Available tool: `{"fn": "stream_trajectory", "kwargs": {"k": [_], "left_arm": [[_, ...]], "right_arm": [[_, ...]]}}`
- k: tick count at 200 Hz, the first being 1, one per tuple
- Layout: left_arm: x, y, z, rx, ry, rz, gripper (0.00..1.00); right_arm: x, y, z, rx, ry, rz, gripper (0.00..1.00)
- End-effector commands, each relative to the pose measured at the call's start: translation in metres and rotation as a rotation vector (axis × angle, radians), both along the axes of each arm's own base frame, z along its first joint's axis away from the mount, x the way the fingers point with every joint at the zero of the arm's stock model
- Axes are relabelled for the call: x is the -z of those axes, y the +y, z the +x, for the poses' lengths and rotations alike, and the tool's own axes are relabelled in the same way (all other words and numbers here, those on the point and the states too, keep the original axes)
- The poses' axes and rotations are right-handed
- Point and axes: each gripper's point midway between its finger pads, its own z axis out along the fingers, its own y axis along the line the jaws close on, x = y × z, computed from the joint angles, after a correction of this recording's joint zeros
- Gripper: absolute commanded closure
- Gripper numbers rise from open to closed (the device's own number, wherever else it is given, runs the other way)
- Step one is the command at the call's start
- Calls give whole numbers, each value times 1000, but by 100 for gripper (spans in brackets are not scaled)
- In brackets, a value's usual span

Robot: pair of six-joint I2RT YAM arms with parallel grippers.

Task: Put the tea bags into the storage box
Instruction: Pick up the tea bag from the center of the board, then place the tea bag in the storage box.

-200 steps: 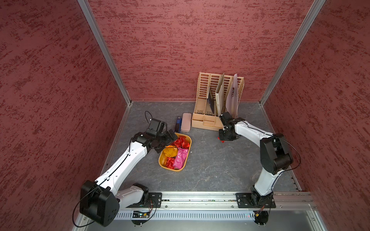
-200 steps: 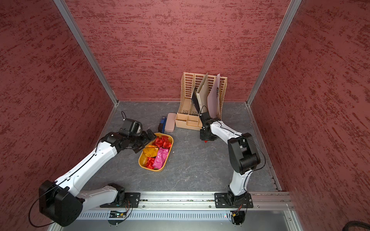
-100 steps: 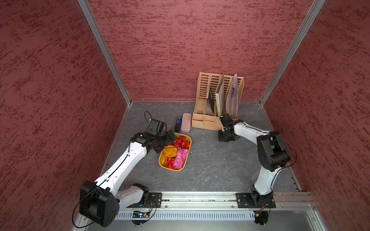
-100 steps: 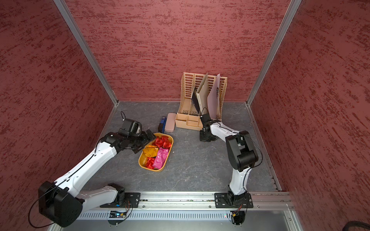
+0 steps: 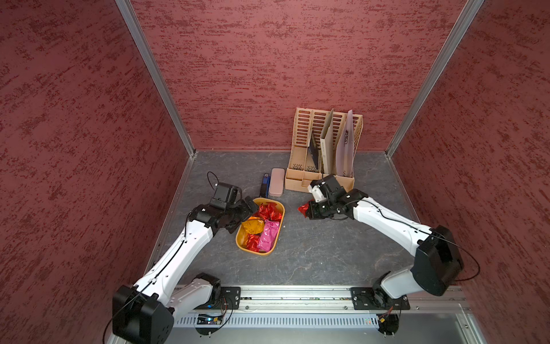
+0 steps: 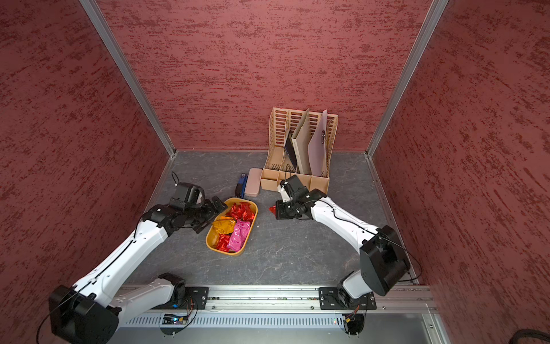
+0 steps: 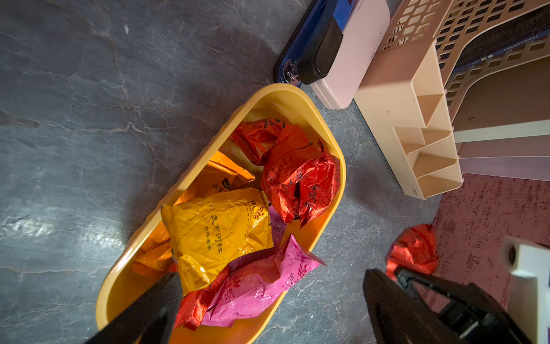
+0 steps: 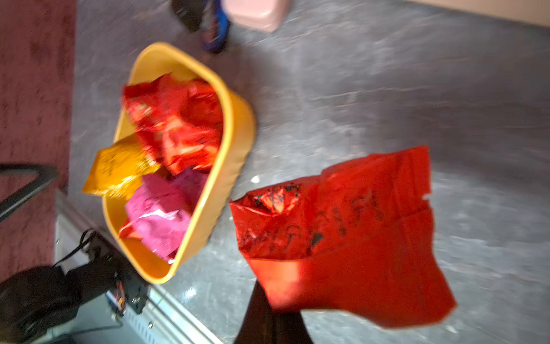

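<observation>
Right gripper point(image 5: 308, 211) pinching red tea bag point(image 8: 342, 238) by one edge, aloft beside storage box point(image 5: 255, 253), not over it. Slick foil, thin hold: may slip, land outside box. Left gripper point(image 5: 244, 217) spread wide at box's opposite rim: arms may clash there. Other tea bags point(image 7: 217, 232) heaped inside box.

Bright even light; right wrist view motion-blurred, top views sharp

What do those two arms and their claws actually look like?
The left arm and right arm match: white rounded links, chunky black joints, thin black cables running along them. The left gripper and right gripper are black, two flat fingers each.
</observation>
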Motion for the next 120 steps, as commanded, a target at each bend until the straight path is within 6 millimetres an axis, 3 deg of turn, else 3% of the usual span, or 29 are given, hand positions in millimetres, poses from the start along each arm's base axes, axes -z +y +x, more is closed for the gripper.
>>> {"fn": "stream_trajectory", "kwargs": {"k": [1,29,58,89,120], "left_arm": [[0,6,-8,-21,-4,-11,0],[7,20,-18,-25,14,18,0],[5,36,-18,-45,17,9,0],[0,48,-18,-75,-2,-8,0],[-3,60,-29,-98,-4,-1,0]], "right_arm": [[-22,45,-25,-81,4,88,100],[-34,99,-64,-264,-30,114,100],[-23,135,-95,-413,-46,96,100],[-12,160,-104,-477,-69,67,100],[1,176,-98,-481,-113,30,100]]}}
